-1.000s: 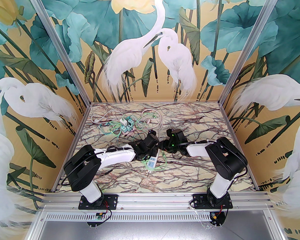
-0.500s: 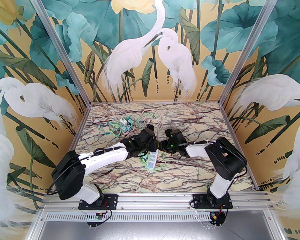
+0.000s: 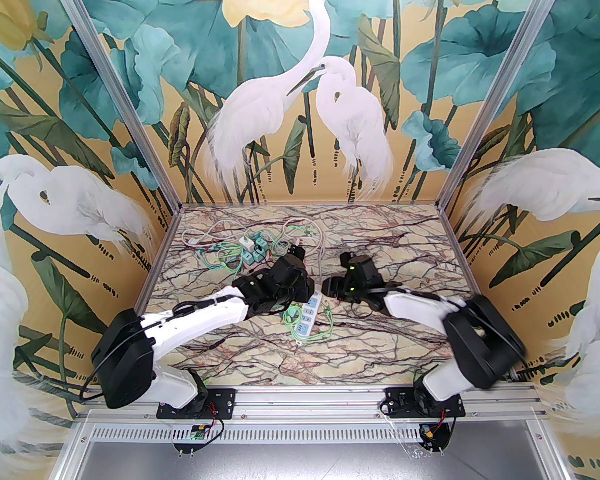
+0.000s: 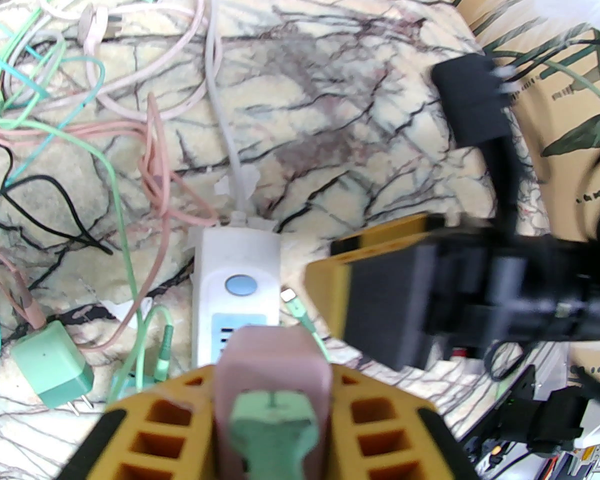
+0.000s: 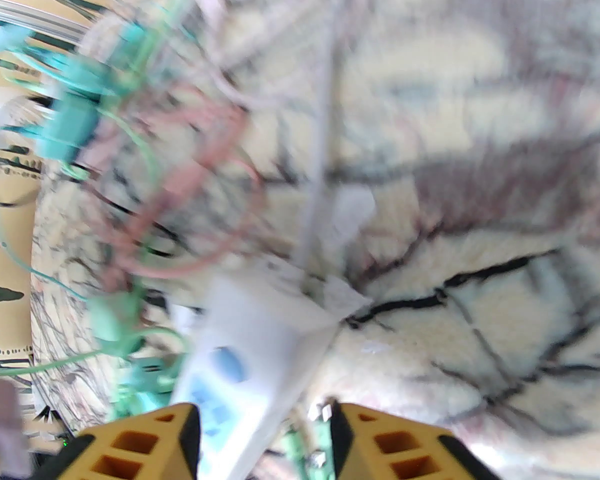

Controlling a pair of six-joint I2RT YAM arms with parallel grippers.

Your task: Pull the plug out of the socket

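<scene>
In the left wrist view my left gripper [image 4: 272, 383] is shut on a pink plug [image 4: 272, 358] with a green cable connector [image 4: 272, 418] in its back. The plug sits over the sockets of the white power strip [image 4: 237, 263]; its prongs are hidden, so I cannot tell whether they are in or out. From above, the left gripper [image 3: 300, 295] and right gripper [image 3: 328, 288] face each other over the strip [image 3: 307, 318]. In the blurred right wrist view my right gripper [image 5: 262, 408] is open, with the strip's switch end [image 5: 260, 328] lying between its yellow fingers.
A loose green charger brick [image 4: 52, 368] lies left of the strip among pink, green and black cables [image 4: 150, 118]. Teal and white adapters [image 3: 255, 250] sit in a cable tangle at the back left. The right gripper's body [image 4: 390, 298] hangs close on the strip's right.
The left arm's shoulder swung left and its wrist drew back, uncovering more of the strip. The right arm shifted right and its jaws opened.
</scene>
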